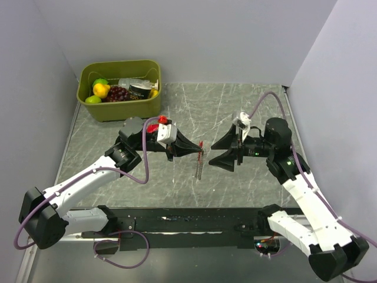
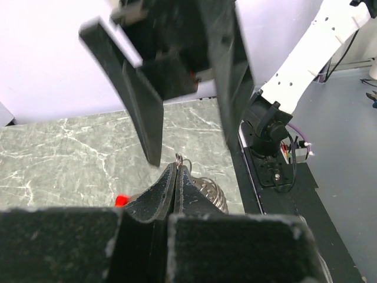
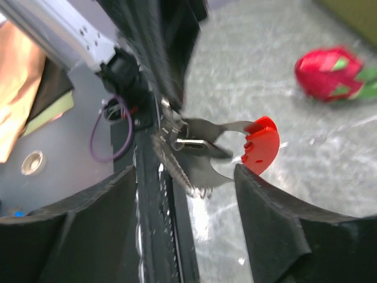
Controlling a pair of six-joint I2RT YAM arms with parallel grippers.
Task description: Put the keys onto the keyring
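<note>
Top view, left gripper point(image 1: 193, 151): clenched on the upper end of the keyring point(image 1: 199, 164), over the middle of the table point(image 1: 247, 112)
Top view, keyring axis: the long axis is seen running from the pinch toward the near edge, red at the held end; it is judged to hang rather than lie, though this cannot be settled from above
Top view, right gripper point(image 1: 217, 152): spread wide with nothing in it, set tip to tip against the left one, the keyring between the two
Left wrist view, pinch: the fingers are pressed flat together, a small wire ring point(image 2: 183, 159) standing out of their tips and a silvery coil point(image 2: 209, 191) just beside them
Left wrist view, opposite fingers: both are seen apart, straight ahead of the ring and not touching it
Right wrist view, keyring: the red fob point(image 3: 262, 144) and a flat silvery piece point(image 3: 203, 156) are seen straight ahead, in line with the gap between the spread fingers, untouched
Right wrist view, keys: whether the flat piece is a key cannot be told
Right wrist view, strawberry toy point(image 3: 330, 73): lying well apart on the table, not concerned
Relation that counts: the keyring is held by the left arm and lies directly ahead of the right, so a short straight advance is judged to be called for
</note>
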